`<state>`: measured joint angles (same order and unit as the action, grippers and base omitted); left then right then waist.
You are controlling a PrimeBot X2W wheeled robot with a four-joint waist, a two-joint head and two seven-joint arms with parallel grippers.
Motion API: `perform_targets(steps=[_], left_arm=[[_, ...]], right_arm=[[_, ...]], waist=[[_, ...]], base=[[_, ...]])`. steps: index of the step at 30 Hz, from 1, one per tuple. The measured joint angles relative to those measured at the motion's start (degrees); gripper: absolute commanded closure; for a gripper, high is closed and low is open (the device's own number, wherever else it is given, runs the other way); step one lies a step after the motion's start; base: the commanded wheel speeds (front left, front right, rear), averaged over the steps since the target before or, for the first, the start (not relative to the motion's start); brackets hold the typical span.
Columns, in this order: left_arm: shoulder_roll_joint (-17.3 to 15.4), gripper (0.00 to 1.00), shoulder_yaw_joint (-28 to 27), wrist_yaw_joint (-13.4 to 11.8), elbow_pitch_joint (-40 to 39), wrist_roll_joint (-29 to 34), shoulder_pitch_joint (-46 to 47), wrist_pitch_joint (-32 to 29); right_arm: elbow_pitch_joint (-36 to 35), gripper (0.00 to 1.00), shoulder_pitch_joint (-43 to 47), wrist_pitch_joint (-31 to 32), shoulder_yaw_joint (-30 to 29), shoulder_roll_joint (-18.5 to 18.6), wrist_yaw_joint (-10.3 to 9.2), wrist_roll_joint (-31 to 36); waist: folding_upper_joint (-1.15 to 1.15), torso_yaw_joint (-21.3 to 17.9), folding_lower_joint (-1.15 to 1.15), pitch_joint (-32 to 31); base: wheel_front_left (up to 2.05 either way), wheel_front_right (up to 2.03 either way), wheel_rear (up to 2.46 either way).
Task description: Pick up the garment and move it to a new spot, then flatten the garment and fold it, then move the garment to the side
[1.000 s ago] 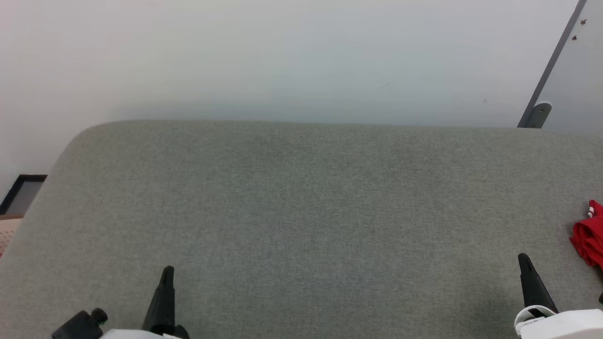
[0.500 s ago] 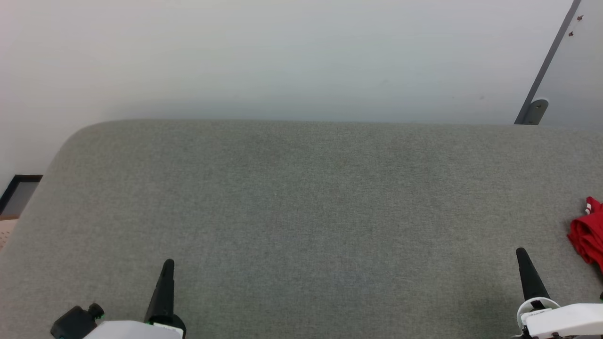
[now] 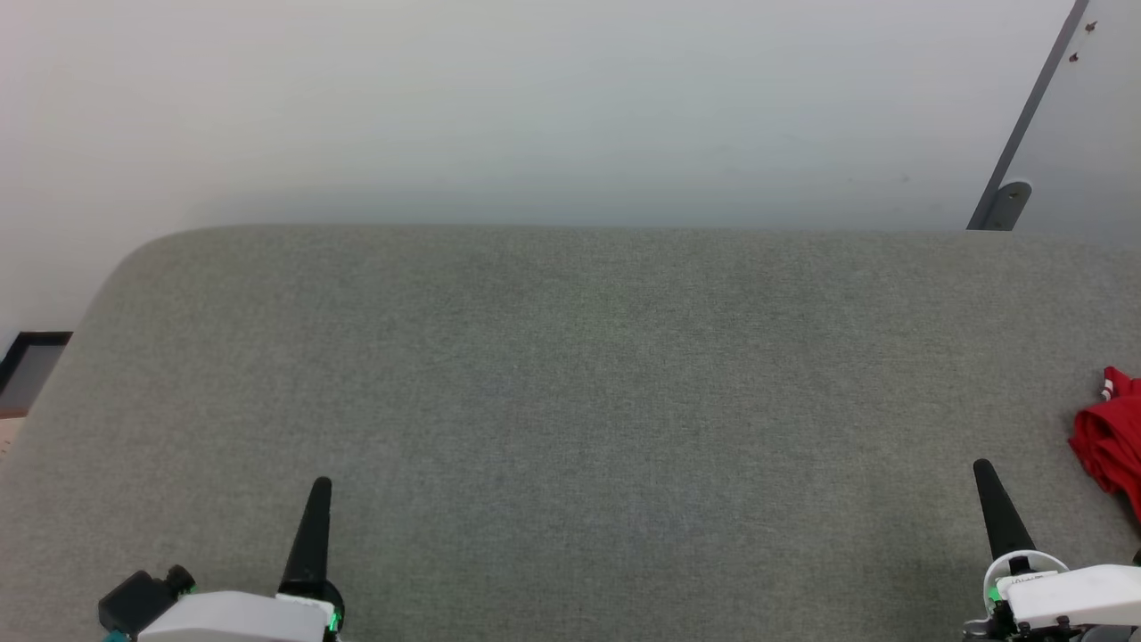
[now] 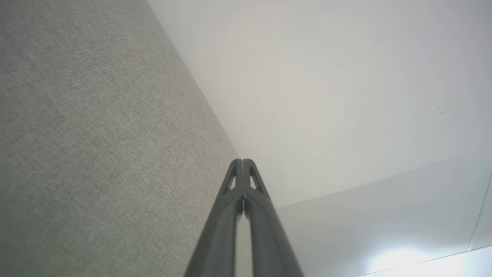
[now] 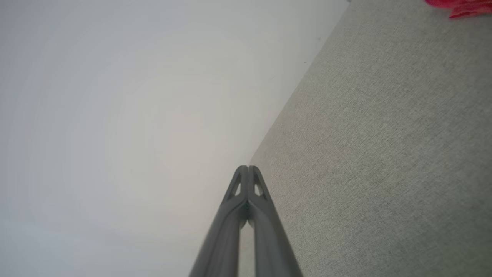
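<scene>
Left gripper [image 3: 321, 487] is fully closed and holds nothing. In the left wrist view its two dark fingers [image 4: 226, 215] press together right up to the tips, with no cloth between them. It hangs over the near part of the grey upholstered surface [image 3: 570, 374], toward that surface's left end, its tip pointing at the far edge.

The right gripper [image 3: 983, 467] is likewise pressed together and empty. The right wrist view shows its fingers meeting at the tips, with grey fabric and pale wall beyond. It hangs over the near part of the same surface, close to the right end, also pointing at the far edge. Neither tip touches the fabric.

The garment [image 3: 1110, 439] lies on the grey surface at its right end, bunched into a red heap with a small bit of white-and-red trim on its far side. Part of it is cut off by the picture's edge. It sits a little farther from the surface's near edge than the right gripper and nearer the right end, apart from that gripper and well apart from the left one. In the right wrist view a strip of red cloth shows at the top corner, lying on the fabric.

Behind the surface's far edge rises a pale wall [image 3: 535, 107]. Past the far right corner stands a dark slanted strip with a small grey bracket [image 3: 1007, 203]. Off the left end, a dark-framed object [image 3: 31, 361] shows in part; what it is cannot be told.
</scene>
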<state>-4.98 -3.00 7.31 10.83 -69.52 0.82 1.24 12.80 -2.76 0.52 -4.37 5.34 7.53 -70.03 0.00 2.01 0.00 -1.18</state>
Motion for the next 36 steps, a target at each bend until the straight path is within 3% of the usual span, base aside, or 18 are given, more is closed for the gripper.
perform_targets(steps=[36], left_arm=[[0.8,1.0,-1.5,0.0,2.3,-16.9,3.6,-4.7]], right_arm=[[0.9,1.0,-2.3,4.3,-1.5,-1.8,-0.01,-15.6]], waist=[[0.0,-1.3,0.0,0.9]], base=[[0.0,0.0,0.0]])
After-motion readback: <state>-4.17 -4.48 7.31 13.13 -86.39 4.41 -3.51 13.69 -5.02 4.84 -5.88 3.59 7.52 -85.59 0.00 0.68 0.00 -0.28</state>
